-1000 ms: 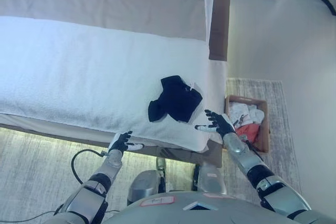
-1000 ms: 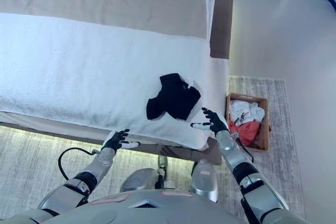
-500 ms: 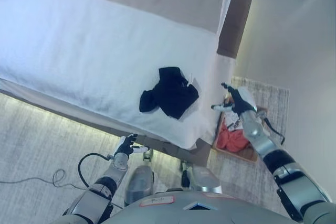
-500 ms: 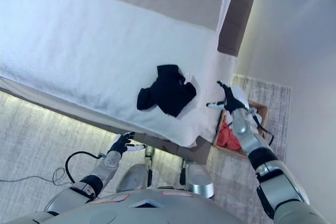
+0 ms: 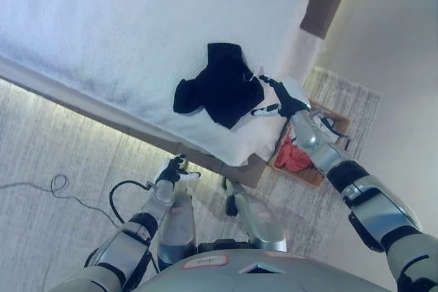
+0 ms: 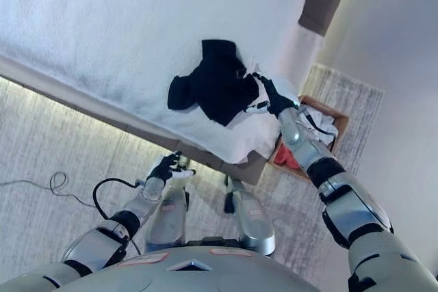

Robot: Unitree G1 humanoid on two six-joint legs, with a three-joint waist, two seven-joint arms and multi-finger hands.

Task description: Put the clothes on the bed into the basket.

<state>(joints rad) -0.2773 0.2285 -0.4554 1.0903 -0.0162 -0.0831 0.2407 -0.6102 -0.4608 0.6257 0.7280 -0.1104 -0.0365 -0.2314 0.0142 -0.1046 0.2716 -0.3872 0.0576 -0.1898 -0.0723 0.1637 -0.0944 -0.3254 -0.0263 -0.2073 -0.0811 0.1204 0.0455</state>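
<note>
A crumpled black garment (image 5: pixel 220 87) lies near the corner of the white bed (image 5: pixel 102 25). My right hand (image 5: pixel 279 100) hovers open at the garment's right edge, fingers spread, just touching or just short of the cloth. Beside the bed's corner stands a brown basket (image 5: pixel 321 177) on the floor, holding red and white clothes (image 5: pixel 293 156); my right arm hides part of it. My left hand (image 5: pixel 174 169) hangs low in front of the bed's base, fingers relaxed, holding nothing.
A grey-beige carpet (image 5: pixel 55 155) covers the floor in front of the bed. The brown side of the bed's base shows along the bed's right side, with pale floor (image 5: pixel 397 32) beyond it.
The camera has tilted and shifted. My right hand has swung from over the basket leftwards to the black garment's right edge. My left hand stays low by the bed's base.
</note>
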